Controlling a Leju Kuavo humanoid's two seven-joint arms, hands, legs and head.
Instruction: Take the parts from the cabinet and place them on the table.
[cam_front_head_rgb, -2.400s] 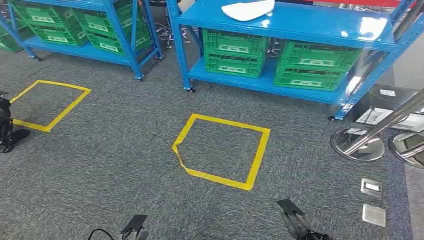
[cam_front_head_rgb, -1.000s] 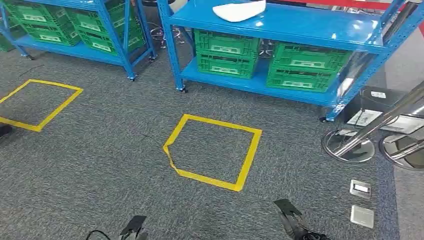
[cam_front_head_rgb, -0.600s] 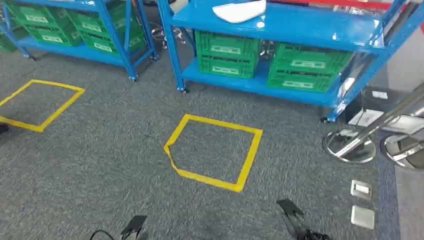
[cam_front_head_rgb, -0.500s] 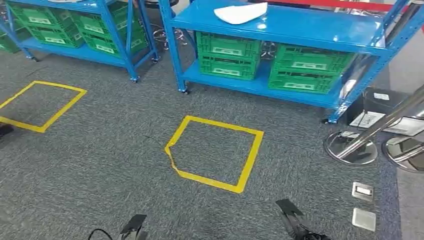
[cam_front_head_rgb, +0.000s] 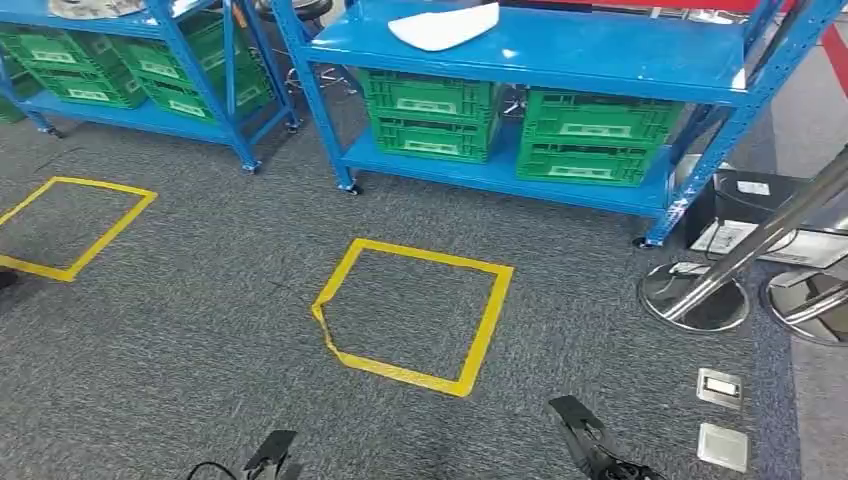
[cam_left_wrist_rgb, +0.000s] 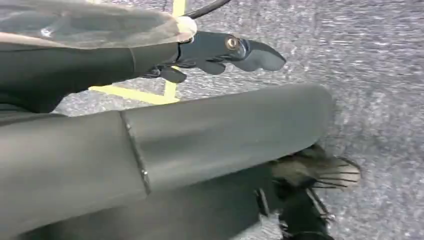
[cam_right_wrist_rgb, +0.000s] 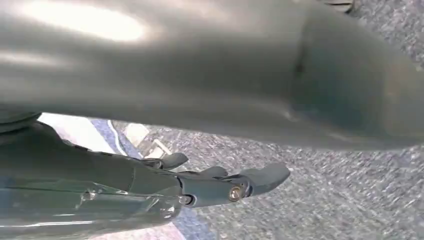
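Observation:
A flat white part (cam_front_head_rgb: 443, 26) lies on the top shelf of the blue cabinet (cam_front_head_rgb: 600, 55) straight ahead, across the carpet. A second blue rack (cam_front_head_rgb: 150, 112) stands to the left, with a pale part (cam_front_head_rgb: 95, 7) on its top shelf. Both arms hang down. In the left wrist view my left hand (cam_left_wrist_rgb: 220, 50) has its fingers stretched out and holds nothing. My right hand (cam_right_wrist_rgb: 220, 185) looks the same in the right wrist view. Their dark tips show low in the head view, my left hand (cam_front_head_rgb: 268, 455) and my right hand (cam_front_head_rgb: 583, 438).
Green crates (cam_front_head_rgb: 430, 110) fill the cabinet's lower shelf. A yellow tape square (cam_front_head_rgb: 410, 315) marks the carpet before the cabinet, another yellow square (cam_front_head_rgb: 70, 225) lies left. Chrome stanchion bases (cam_front_head_rgb: 693, 295), boxes (cam_front_head_rgb: 770, 215) and floor sockets (cam_front_head_rgb: 720, 388) stand on the right.
The whole picture has slid left and a little down, so the camera has moved. Both hands hang as before, holding nothing.

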